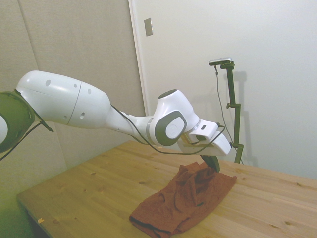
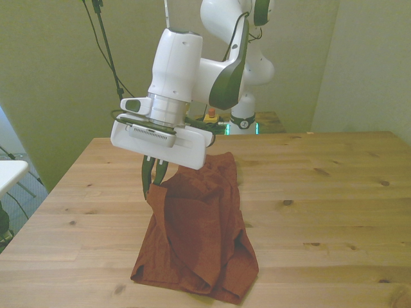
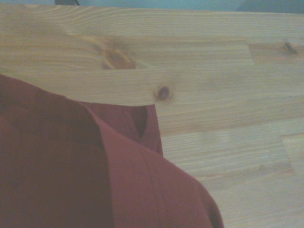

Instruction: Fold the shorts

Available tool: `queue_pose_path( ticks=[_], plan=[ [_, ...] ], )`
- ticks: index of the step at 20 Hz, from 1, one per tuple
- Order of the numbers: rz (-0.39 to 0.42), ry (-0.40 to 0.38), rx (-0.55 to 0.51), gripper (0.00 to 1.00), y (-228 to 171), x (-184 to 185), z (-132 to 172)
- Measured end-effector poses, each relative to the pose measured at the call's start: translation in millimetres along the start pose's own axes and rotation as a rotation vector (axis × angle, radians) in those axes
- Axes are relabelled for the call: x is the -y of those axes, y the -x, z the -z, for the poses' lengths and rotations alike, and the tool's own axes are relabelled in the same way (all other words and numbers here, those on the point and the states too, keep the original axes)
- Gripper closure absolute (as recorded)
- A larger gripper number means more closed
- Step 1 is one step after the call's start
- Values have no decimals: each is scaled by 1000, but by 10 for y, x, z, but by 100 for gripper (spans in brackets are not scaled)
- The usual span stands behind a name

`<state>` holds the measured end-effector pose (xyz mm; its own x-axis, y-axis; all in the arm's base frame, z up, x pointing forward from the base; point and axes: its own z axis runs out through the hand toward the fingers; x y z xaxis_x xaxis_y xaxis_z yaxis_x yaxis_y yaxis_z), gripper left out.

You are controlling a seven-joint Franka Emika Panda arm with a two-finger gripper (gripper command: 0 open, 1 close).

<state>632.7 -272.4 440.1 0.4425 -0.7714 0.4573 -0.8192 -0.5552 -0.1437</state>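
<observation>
The rust-red shorts (image 2: 199,237) lie wrinkled on the wooden table (image 2: 321,192), partly lifted at one edge. My gripper (image 2: 153,183) is shut on that raised edge of the shorts, holding it a little above the tabletop. In the side view the gripper (image 1: 212,162) pinches the far upper corner of the shorts (image 1: 185,201), and the cloth drapes down from it toward the near table edge. The wrist view shows a fold of the shorts (image 3: 85,171) close up, with bare wood beyond.
The table (image 1: 89,188) stretches wide on both sides of the garment. A white object (image 2: 9,173) sits off the table at the front view's left edge.
</observation>
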Motion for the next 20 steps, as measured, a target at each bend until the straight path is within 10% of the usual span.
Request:
queue_pose_path(
  ticks=[9,20],
  plan=[
    [-94,-37,42,0,-448,-605,14],
    [-31,5,162,0,185,-16,498]
  ],
)
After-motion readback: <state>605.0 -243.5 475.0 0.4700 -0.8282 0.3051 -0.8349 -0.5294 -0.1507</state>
